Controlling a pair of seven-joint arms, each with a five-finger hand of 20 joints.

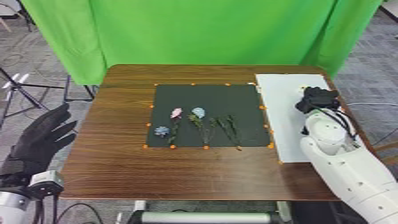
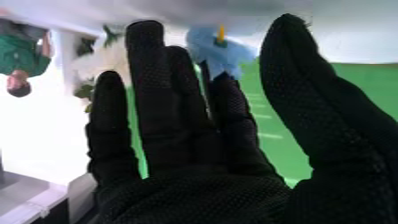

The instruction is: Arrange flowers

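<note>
Over the white board [image 1: 286,125] by the counter's [image 1: 178,175] right edge, the right hand [image 1: 317,100] has straight fingers; the left hand [image 1: 34,142], also open, hangs past the left edge. Between these edges — on the dark mat [image 1: 213,92] — lie a pink flower [image 1: 176,113] and pale-blue flower [image 1: 198,112].

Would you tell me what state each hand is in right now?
Left hand: open, fingers straight, holding nothing.
Right hand: open, fingers straight, thumb apart from them.

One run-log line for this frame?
right hand: open, over white board | left hand: open, beside table | pink flower: on dark mat
</note>
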